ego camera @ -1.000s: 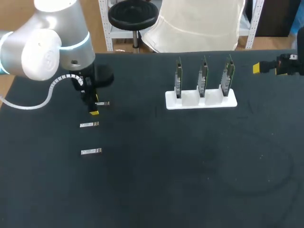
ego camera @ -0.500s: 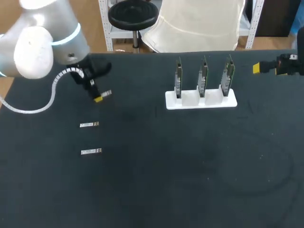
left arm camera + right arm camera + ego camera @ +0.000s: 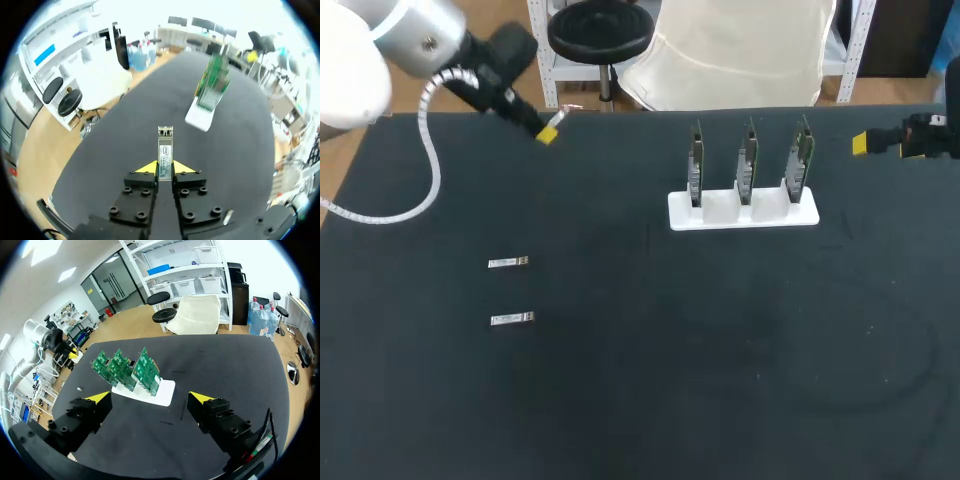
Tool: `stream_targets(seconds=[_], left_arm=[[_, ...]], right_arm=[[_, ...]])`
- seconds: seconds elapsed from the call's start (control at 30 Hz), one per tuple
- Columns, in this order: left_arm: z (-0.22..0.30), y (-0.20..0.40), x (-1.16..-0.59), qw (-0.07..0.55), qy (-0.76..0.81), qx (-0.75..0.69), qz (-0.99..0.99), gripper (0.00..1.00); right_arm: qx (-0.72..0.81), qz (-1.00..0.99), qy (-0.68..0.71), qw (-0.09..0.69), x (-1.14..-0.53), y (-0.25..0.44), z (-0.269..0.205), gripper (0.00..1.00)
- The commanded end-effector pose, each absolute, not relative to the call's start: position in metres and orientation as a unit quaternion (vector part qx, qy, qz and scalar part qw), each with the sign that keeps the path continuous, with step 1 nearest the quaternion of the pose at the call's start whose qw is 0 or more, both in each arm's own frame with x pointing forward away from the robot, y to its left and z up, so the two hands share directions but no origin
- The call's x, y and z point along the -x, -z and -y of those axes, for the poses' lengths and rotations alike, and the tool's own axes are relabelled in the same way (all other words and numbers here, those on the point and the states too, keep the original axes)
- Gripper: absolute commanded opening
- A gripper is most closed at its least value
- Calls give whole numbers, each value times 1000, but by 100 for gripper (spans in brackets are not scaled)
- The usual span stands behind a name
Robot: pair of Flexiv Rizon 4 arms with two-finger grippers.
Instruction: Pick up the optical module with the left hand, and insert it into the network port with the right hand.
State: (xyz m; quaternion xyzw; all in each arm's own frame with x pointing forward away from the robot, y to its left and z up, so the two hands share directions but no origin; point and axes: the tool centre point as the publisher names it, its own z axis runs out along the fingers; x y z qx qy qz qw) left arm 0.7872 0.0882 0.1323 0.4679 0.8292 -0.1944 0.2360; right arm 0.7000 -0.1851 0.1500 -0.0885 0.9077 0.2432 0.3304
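Observation:
My left gripper hangs high over the table's far left edge, shut on a small silver optical module that sticks out past its yellow tips. The left wrist view shows that module pinched between the fingers of my left gripper, pointing toward the boards. Three upright green network boards stand in a white holder at the back middle. My right gripper stays open and empty at the far right edge. In its own view my right gripper faces the boards from a distance.
Two more silver modules lie one behind the other on the black table's left side. A white cable loops down from my left arm.
My left gripper closed on the rearmost module on the table, then lifted it up and back toward the far left edge. The right arm kept still.

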Motion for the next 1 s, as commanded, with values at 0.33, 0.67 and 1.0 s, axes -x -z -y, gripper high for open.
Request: stream_targets(seconds=[0.33, 0.67, 1.0], left_arm=[[-49, -224, -760, 415, 386, -400, -720, 0], [-12, -242, -750, 467, 441, -433, -632, 0], [27, -244, -748, 494, 460, -452, -583, 0]], right_arm=[[88, -908, -243, 330, -700, -150, 185, 100], [88, -908, -243, 330, -700, -150, 185, 100], [88, -908, -243, 330, -700, -150, 185, 100]])
